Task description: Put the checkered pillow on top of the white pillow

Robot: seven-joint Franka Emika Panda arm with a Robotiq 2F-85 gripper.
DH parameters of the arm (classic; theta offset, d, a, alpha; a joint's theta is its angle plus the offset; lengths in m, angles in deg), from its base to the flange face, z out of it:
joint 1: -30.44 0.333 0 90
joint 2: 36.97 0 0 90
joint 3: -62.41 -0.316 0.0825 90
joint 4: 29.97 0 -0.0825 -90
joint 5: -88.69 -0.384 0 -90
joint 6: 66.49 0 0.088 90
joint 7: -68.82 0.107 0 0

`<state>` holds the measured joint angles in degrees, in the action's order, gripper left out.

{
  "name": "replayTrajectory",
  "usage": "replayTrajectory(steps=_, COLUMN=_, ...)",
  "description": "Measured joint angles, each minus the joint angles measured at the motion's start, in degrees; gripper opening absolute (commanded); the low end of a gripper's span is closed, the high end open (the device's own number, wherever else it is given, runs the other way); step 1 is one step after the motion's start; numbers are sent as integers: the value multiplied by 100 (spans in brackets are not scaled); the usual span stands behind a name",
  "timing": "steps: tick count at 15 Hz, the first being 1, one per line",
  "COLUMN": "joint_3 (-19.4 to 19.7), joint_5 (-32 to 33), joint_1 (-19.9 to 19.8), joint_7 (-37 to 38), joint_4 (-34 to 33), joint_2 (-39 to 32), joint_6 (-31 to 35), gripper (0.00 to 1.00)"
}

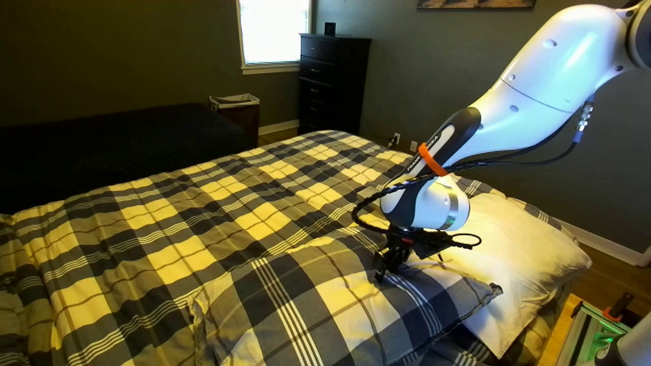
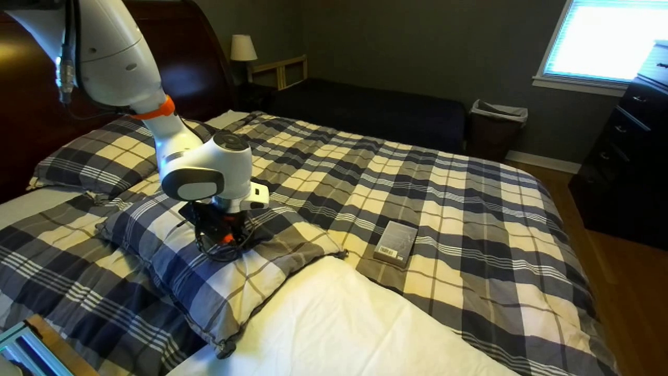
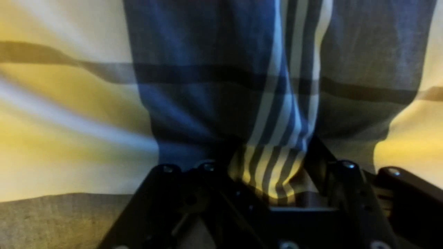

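Note:
The checkered pillow [image 1: 325,305] lies on the plaid bedspread [image 1: 168,203], beside the white pillow [image 1: 519,239]. In an exterior view the checkered pillow [image 2: 172,256] borders the near white pillow [image 2: 334,324], and its edge appears to overlap it; whether it rests on it is hard to tell. My gripper [image 1: 386,272] points down into the top of the checkered pillow. In the wrist view the gripper [image 3: 273,148] has a fold of striped cloth bunched between its fingers, with creases running towards it. The fingertips are sunk in cloth and hidden.
A grey box [image 2: 395,243] lies on the bedspread beyond the pillows. Another plaid pillow [image 2: 104,156] leans near the dark wooden headboard [image 2: 177,57]. The robot's mount [image 1: 590,330] stands at the bed's edge. A cable [image 1: 361,216] loops around the wrist.

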<state>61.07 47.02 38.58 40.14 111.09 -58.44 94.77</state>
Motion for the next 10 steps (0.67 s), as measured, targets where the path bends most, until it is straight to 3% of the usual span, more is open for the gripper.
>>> replayTrajectory(steps=2, joint_3=-19, joint_5=0, joint_1=-19, joint_7=-29, joint_4=-106, joint_2=-55, joint_6=-107, gripper=4)
replayTrajectory(steps=3, joint_3=-34, joint_5=0, joint_1=-28, joint_7=-46, joint_4=-153, joint_2=-68, joint_6=-166, gripper=1)
replayTrajectory(steps=6, joint_3=-150, joint_5=59, joint_1=-125, joint_7=-63, joint_4=-231, joint_2=-77, joint_6=-270, gripper=0)
replayTrajectory(steps=10, joint_3=-660, joint_5=299, joint_1=-678, joint_7=-57, joint_4=-248, joint_2=-75, joint_6=-270, gripper=1)
